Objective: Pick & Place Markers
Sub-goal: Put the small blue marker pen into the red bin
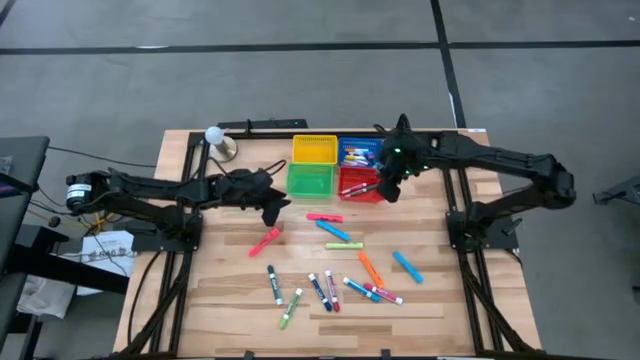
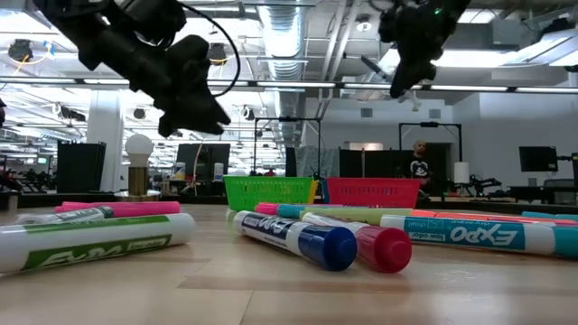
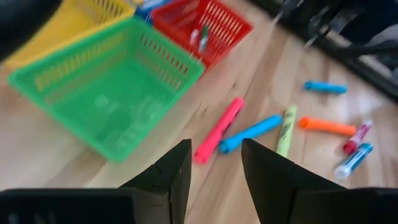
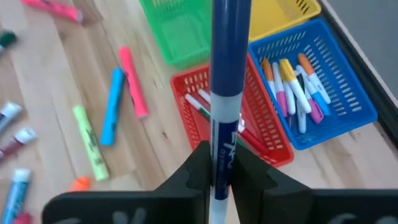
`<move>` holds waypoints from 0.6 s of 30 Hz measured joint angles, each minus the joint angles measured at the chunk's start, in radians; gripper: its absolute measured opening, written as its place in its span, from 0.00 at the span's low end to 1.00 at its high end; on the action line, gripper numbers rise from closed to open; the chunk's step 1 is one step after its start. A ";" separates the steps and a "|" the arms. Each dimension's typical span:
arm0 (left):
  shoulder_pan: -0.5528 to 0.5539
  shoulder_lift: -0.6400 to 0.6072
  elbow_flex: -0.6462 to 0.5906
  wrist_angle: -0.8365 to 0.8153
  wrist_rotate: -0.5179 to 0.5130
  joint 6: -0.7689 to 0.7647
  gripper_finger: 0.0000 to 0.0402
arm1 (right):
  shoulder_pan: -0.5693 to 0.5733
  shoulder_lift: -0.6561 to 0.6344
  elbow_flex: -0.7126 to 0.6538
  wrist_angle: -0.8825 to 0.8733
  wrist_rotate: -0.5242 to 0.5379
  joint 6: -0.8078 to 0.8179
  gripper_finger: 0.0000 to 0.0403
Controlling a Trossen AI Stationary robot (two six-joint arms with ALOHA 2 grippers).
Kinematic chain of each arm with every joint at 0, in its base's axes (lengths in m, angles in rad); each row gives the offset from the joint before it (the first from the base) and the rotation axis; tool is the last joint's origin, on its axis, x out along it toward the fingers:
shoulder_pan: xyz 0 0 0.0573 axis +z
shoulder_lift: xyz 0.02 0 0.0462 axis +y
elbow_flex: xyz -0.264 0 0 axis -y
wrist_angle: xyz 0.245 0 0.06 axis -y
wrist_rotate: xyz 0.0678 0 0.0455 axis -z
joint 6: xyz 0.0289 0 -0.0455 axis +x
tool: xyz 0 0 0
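Four mesh baskets stand at the table's far middle: yellow [image 1: 314,150], blue [image 1: 358,153], green [image 1: 310,180] and red [image 1: 360,187]. Several markers lie in the blue basket [image 4: 298,87], and a few lie in the red one [image 4: 202,106]. My right gripper [image 1: 388,186] hangs over the red basket, shut on a blue marker [image 4: 229,62]. My left gripper [image 1: 272,207] is open and holds nothing, above the table just near of the green basket [image 3: 112,93]. Beyond its fingers lies a pink marker [image 3: 219,129]. Several more markers [image 1: 330,290] are scattered toward the near edge. My right gripper pinches the blue marker's white printed barrel [image 4: 221,155] between its two fingers. The fingers slant down from above. The marker runs on ahead of them, its blue end [image 4: 230,37] farthest from the gripper. It is lifted clear above the red basket.
A white bulb on a brass stand [image 1: 216,137] is at the far left. Loose pink [image 1: 323,217], blue [image 1: 333,231], yellow-green [image 1: 343,245] and orange [image 1: 370,268] markers lie mid-table. A black rail [image 1: 270,125] runs along the far edge. Bare wood lies at the left.
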State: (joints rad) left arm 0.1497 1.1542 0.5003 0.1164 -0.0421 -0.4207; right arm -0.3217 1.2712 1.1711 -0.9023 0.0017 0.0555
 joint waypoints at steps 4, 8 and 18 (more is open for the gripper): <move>0.000 0.000 -0.025 0.073 -0.005 0.004 0.35 | -0.011 0.087 0.055 -0.039 -0.001 -0.069 0.07; 0.000 0.000 -0.027 0.081 -0.022 0.005 0.35 | -0.029 0.184 0.094 -0.073 0.007 -0.126 0.12; 0.000 -0.001 -0.027 0.097 -0.038 0.005 0.35 | -0.056 0.369 0.131 -0.114 0.032 -0.268 0.07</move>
State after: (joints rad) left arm 0.1501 1.1530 0.4736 0.2137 -0.0806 -0.4156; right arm -0.3779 1.6406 1.3025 -1.0164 0.0341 -0.2122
